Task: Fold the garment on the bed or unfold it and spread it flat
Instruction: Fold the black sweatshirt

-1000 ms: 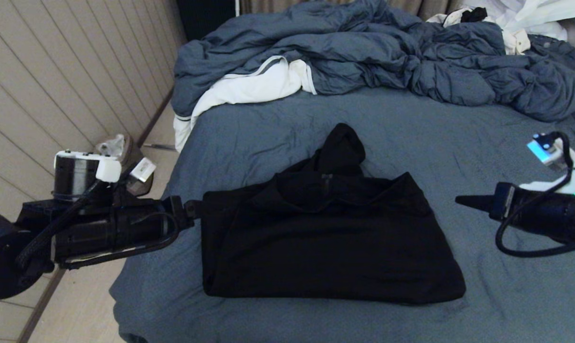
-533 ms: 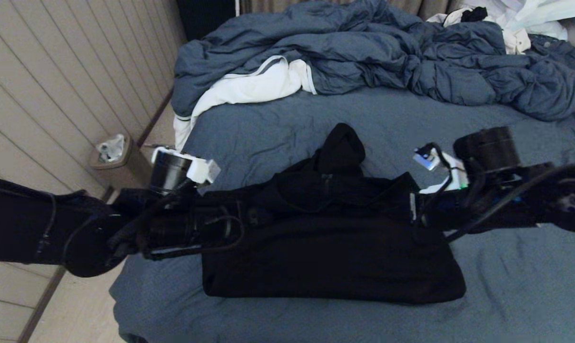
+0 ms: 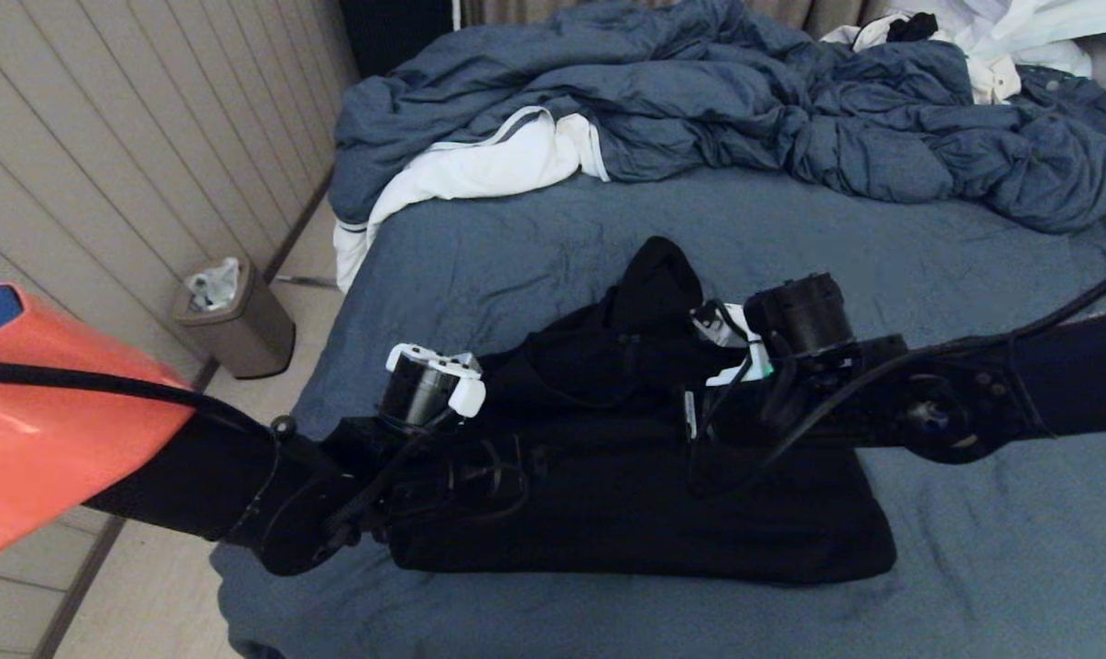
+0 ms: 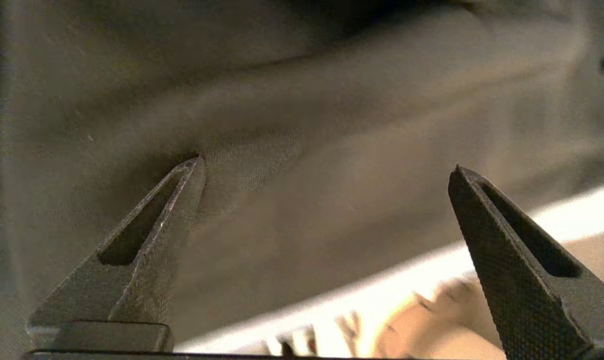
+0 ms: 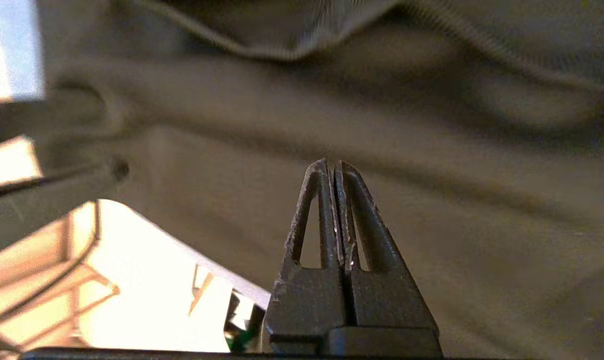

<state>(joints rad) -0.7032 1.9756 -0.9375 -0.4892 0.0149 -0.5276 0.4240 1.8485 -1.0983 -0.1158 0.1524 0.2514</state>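
Hidden: both tool tips in the head view, black against the garment (image 3: pixel 626 513) at frame centre. Cut off: bed (image 3: pixel 1020 567) by right and bottom edges; duvet (image 3: pixel 699 101) by top edge. Blurred: fabric in both wrist views.

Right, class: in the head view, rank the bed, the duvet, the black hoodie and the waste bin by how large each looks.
1. bed, widest area in view.
2. duvet, heaped across the far end.
3. black hoodie, partly covered by both arms.
4. waste bin, smallest, on the floor beside the bed.
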